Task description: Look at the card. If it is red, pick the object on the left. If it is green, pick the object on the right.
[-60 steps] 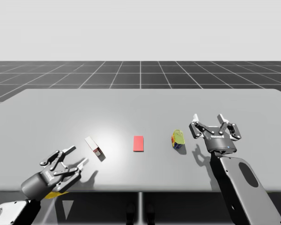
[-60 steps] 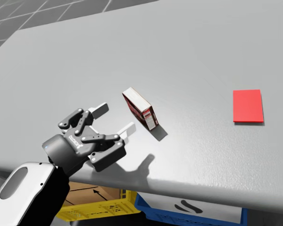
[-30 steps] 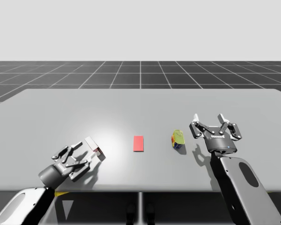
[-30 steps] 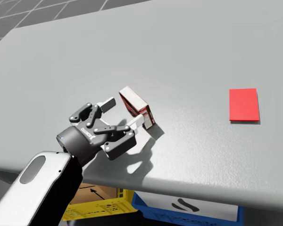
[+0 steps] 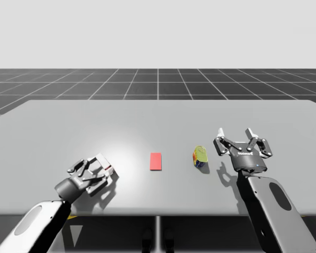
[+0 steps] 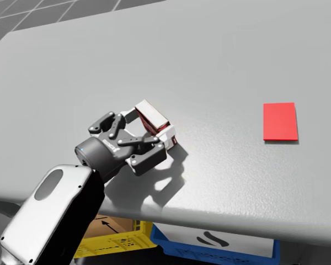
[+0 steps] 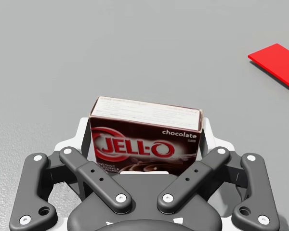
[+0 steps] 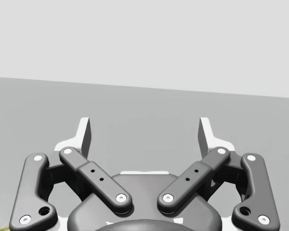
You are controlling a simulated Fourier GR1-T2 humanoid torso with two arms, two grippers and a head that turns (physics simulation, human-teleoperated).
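Note:
The red card (image 5: 156, 161) (image 6: 280, 121) (image 7: 277, 65) lies flat at the table's middle. To its left a small dark red and white box (image 5: 103, 159) (image 6: 150, 117) (image 7: 144, 139) rests on the table. My left gripper (image 5: 101, 169) (image 6: 151, 126) (image 7: 144, 126) is open, one finger on each side of the box, and no grip shows. To the card's right lies a small yellow-green can (image 5: 200, 156). Right of that can my right gripper (image 5: 234, 133) (image 8: 144, 130) stands open, upright, with nothing between its fingers.
The grey table (image 5: 158, 116) stretches far behind the objects. Its front edge runs just under my left forearm. Below that edge stand a yellow crate (image 6: 118, 243) and a blue crate (image 6: 209, 248).
My left gripper has moved forward along the table until its open fingers came to either side of the box. My head has turned slightly. The right arm has not moved.

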